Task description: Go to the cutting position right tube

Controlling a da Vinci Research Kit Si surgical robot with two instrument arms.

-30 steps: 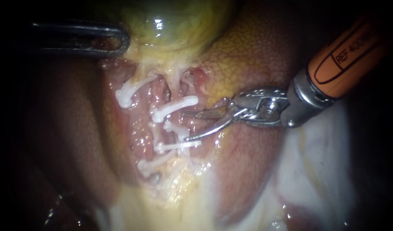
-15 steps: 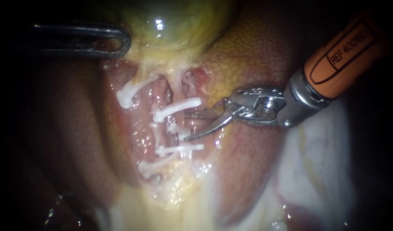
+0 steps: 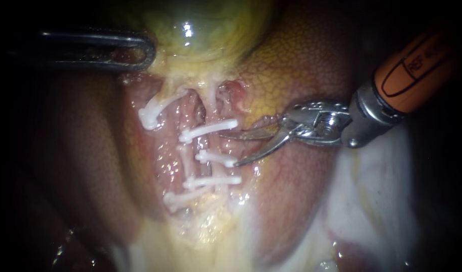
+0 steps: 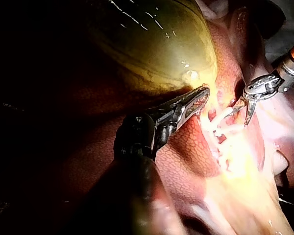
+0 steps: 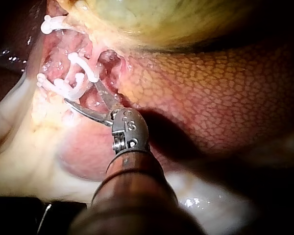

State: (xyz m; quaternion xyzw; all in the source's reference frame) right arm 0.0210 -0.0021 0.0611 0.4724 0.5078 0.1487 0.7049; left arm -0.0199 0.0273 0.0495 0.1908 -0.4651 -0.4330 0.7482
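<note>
Several white clips sit on two pale tubes below the gallbladder (image 3: 201, 30). The right tube (image 3: 214, 143) carries a top clip (image 3: 208, 128), a middle clip (image 3: 216, 157) and a lower clip (image 3: 211, 180). My right instrument (image 3: 230, 148) ends in two thin blades, open, just right of that tube. Its upper blade lies under the top clip's end, and its lower blade tip touches the middle clip's end. In the right wrist view the blades (image 5: 83, 93) straddle the gap beside the clips (image 5: 83, 66). My left instrument (image 3: 143, 50) is shut on the gallbladder's lower edge (image 4: 198, 98).
Mottled liver (image 3: 301, 65) rises behind the right instrument's wrist and lies dark at the left (image 3: 80, 151). A separate clip (image 3: 153, 113) sits on the left tube. Pale wet tissue (image 3: 372, 201) spreads below the right shaft.
My right instrument has drawn back to the right, so its open blade tips now sit at the clips' right ends rather than across the tube. The left instrument holds still.
</note>
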